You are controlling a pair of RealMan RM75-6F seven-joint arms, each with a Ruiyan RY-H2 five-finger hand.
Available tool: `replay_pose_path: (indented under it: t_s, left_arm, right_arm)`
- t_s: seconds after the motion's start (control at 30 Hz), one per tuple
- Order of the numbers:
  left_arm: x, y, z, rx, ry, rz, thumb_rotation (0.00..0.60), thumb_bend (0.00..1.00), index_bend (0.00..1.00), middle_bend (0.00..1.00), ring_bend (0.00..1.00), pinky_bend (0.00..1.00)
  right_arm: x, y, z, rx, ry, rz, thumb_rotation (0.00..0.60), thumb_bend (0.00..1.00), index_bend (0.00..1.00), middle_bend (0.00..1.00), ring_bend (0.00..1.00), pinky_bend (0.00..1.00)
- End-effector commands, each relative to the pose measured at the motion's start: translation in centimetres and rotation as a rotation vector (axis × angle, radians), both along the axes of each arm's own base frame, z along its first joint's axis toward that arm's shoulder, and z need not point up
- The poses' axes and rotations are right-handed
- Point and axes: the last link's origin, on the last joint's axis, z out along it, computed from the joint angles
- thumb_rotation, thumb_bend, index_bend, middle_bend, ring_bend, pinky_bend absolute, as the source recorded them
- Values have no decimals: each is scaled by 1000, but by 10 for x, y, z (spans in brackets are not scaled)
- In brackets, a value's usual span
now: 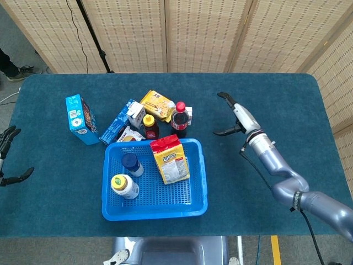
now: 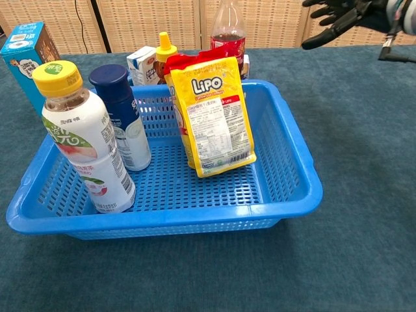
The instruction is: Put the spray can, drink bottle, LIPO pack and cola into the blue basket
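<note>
The blue basket [image 1: 155, 212] [image 2: 195, 218] holds three things. The yellow LIPO pack [image 1: 171, 160] [image 2: 213, 117] leans upright in its middle. The drink bottle [image 1: 124, 186] [image 2: 81, 140] with a yellow cap and the blue-capped spray can [image 1: 132, 164] [image 2: 123, 117] stand at its left. The cola bottle [image 1: 178, 117] [image 2: 229, 31] stands on the table just behind the basket's far rim. My right hand [image 1: 234, 116] [image 2: 338, 13] hovers well right of the cola, fingers spread, empty. My left hand [image 1: 7, 137] shows at the far left edge, fingers apart, holding nothing.
Behind the basket lie a yellow snack pack [image 1: 157, 105], a blue-and-white carton [image 1: 118, 122], a yellow-capped sauce bottle [image 1: 149, 127] and a small red-and-white pack [image 1: 129, 135]. A blue box [image 1: 81, 118] stands further left. Blue cloth covers the table.
</note>
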Motion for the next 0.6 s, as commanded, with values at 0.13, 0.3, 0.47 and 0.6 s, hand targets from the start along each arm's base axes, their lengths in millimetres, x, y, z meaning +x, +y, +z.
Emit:
replay_pose_path:
  t_s: [0.13, 0.3, 0.47, 0.6]
  left_arm:
    - [-2, 2, 0, 3, 0, 15, 600, 235, 0, 0, 0, 0]
    - [-3, 3, 0, 1, 1, 22, 600, 236, 0, 0, 0, 0]
    - [-3, 4, -1, -2, -1, 28, 600, 236, 0, 0, 0, 0]
    - [-5, 5, 0, 0, -4, 35, 600, 235, 0, 0, 0, 0]
  right_arm:
    - [26, -2, -39, 103, -27, 40, 600, 0, 0, 0, 0, 0]
    - [43, -5, -57, 125, -70, 51, 600, 0, 0, 0, 0, 0]
    - [62, -17, -69, 87, -61, 85, 600, 0, 0, 0, 0, 0]
    - [69, -25, -78, 51, -62, 78, 600, 0, 0, 0, 0, 0]
